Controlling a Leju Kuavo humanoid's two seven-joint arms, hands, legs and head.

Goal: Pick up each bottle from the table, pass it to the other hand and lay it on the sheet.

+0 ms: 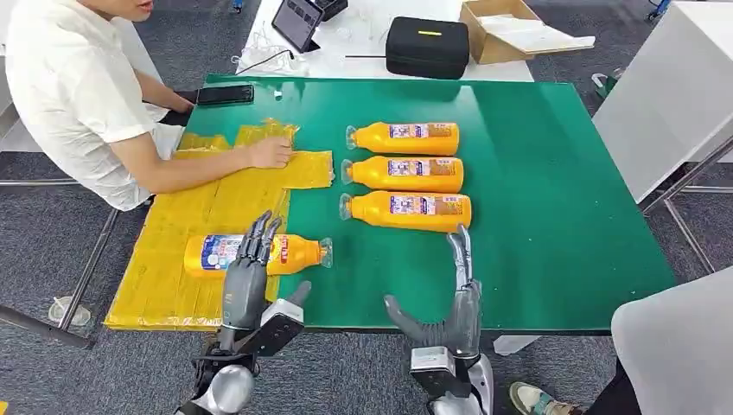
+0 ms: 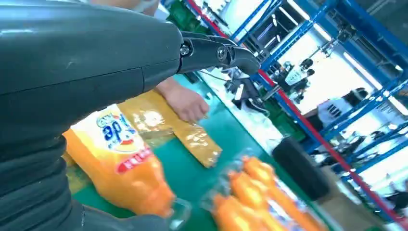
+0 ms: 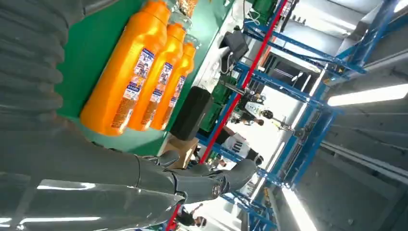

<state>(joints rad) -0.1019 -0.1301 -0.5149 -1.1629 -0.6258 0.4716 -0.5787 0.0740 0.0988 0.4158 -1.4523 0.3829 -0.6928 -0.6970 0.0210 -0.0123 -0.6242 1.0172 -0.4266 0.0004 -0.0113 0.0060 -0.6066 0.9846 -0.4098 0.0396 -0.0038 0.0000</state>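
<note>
Orange bottle (image 1: 258,254) lies on its side on the yellow sheet (image 1: 164,277), cap toward the green mat (image 1: 536,216); the left hand (image 1: 246,272) hovers just over it, fingers spread and gripping nothing; the right hand (image 1: 454,294) stands open and empty beside the sheet, nearest of the row (image 1: 406,210) just beyond its fingertips. Farther along the sheet a person's hand (image 1: 270,152) presses its far edge; one lay-down looks finished, so next the right hand should reach and close round that nearest bottle.
</note>
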